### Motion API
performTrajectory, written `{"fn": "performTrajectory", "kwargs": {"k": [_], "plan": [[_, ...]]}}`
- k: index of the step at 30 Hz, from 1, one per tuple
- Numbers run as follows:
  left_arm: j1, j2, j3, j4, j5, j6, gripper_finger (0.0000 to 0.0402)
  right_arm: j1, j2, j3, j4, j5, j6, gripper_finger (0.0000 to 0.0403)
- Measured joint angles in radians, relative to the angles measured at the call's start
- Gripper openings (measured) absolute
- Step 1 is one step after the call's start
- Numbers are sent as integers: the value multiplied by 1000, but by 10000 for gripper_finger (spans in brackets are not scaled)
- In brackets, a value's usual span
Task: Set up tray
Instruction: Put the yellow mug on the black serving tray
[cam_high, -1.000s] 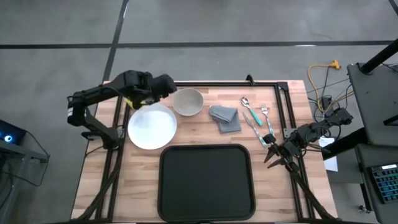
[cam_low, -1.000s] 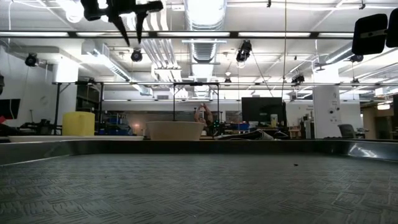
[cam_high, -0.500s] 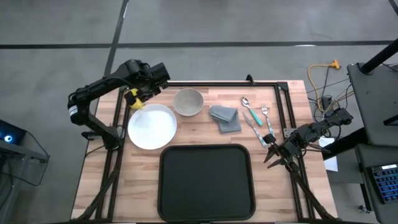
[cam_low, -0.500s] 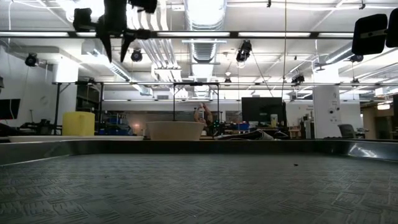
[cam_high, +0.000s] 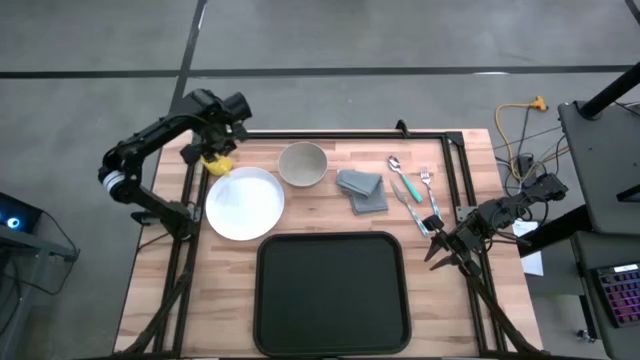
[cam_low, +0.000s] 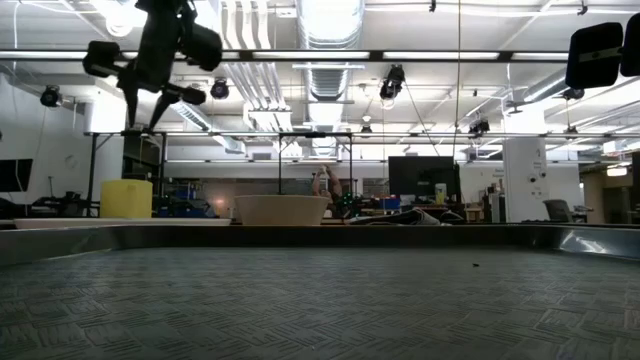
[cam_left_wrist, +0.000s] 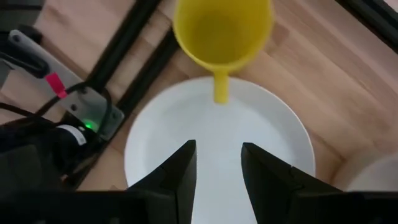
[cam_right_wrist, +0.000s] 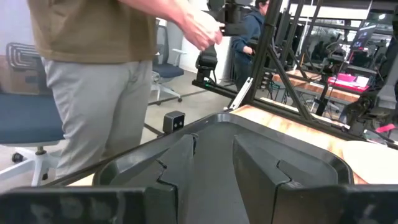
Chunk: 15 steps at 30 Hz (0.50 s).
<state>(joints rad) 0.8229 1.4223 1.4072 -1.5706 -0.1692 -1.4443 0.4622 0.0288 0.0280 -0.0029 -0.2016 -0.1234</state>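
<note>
**Tray empty at counter's near edge; both hands clear of it**

The tray (cam_high: 332, 293) lies flat and empty on the counter (cam_high: 480, 300), at the middle of its near edge. The left hand (cam_high: 222, 128) hangs well apart from it, above the far left corner over a yellow cup (cam_high: 219, 163) and white plate (cam_high: 244, 203); its fingers (cam_left_wrist: 176, 176) stand slightly parted, gripping nothing. The right hand (cam_high: 436, 252) waits raised, just beside the tray's right rim, fingers likewise parted and empty.

The cup is partly hidden under the arm from above. A person (cam_right_wrist: 99, 74) beyond the counter is cut off above the chest. No legible writing found.
</note>
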Motion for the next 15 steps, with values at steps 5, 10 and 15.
{"fn": "performTrajectory", "kwargs": {"k": [5,10,15], "plan": [[92,-24,-23,44,-1,38,108,0,0,0,0,0,0,100],[133,-24,-21,115,-23,57,108,0,0,0,0,0,0,100],[161,5,-25,146,-22,58,108,0,0,0,0,0,0,100]]}}
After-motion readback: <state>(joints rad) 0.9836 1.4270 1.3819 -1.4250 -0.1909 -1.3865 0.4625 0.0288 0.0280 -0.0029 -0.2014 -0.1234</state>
